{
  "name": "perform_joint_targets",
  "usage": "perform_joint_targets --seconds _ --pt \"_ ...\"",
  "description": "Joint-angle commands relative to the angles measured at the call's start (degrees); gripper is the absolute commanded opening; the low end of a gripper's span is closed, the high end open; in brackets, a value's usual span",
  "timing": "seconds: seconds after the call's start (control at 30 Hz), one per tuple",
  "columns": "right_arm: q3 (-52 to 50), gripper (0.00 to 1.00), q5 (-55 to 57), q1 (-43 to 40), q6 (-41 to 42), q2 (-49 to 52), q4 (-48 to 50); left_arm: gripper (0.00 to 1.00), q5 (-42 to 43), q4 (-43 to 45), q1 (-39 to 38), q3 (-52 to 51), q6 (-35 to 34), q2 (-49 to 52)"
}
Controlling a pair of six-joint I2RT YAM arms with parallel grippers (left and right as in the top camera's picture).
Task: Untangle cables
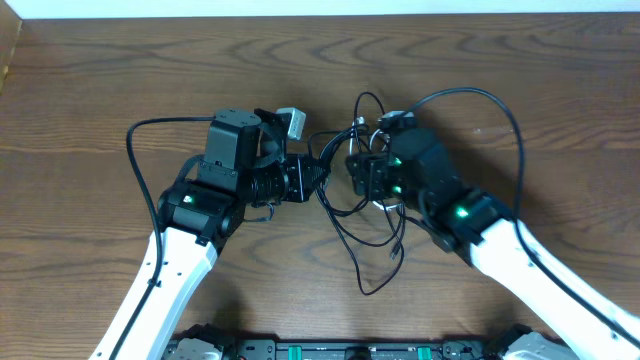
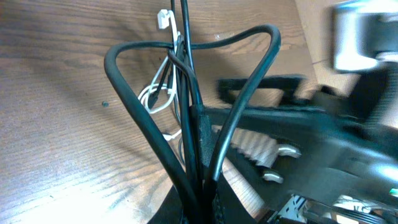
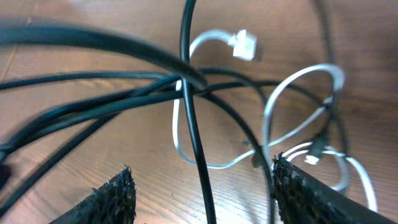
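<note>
Listing the cables (image 1: 368,215): we judge them light, limp and slick, best taken at a free end, clear of the crossings. They hang knotted in the air (image 1: 100,100) just right of the left claw (image 1: 318,178), which is clenched on black strands. The right claw (image 3: 205,190), beyond that knot, is released, one strand between its jaws. We count one white cable (image 3: 244,43); the number of black ones is hidden.
</note>
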Motion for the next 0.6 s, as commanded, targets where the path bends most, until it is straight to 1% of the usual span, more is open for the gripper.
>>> perform_joint_targets --seconds 0.0,0.03,0.07,0.1,0.13,0.17,0.27,0.4,0.53,0.57 --pt "0.4 0.53 1.3 0.3 0.5 -8.2 -1.4 0.07 0.3 0.3 0.1 0.4 -0.5 -0.4" --pt "0.4 0.46 0.3 0.3 0.7 -9.1 -1.6 0.07 0.3 0.3 0.1 0.4 -0.5 -0.4" --pt "0.4 0.35 -1.1 0.3 0.7 -9.7 -1.7 0.07 0.3 0.3 0.1 0.4 -0.5 -0.4" --pt "0.4 0.29 -2.8 0.3 1.3 -9.7 -1.7 0.08 0.4 0.3 0.1 0.4 -0.5 -0.4" --pt "0.4 0.25 -3.2 0.3 2.4 -9.4 -1.9 0.07 0.3 0.3 0.1 0.4 -0.5 -0.4" --pt "0.3 0.25 -3.5 0.3 4.5 -8.0 -2.3 0.07 0.3 0.3 0.1 0.4 -0.5 -0.4" --pt "0.3 0.3 -4.2 0.9 7.1 -3.5 -1.9 0.08 0.3 0.3 0.1 0.4 -0.5 -0.4" --pt "0.3 0.32 -5.1 2.5 8.1 1.3 -0.7 0.07 0.3 0.3 0.1 0.4 -0.5 -0.4" --pt "0.3 0.34 -5.1 2.9 9.3 2.8 -0.2 0.08 0.3 0.3 0.1 0.4 -0.5 -0.4" --pt "0.3 0.36 -4.2 2.9 9.2 2.9 -0.1 0.07 0.3 0.3 0.1 0.4 -0.5 -0.4"
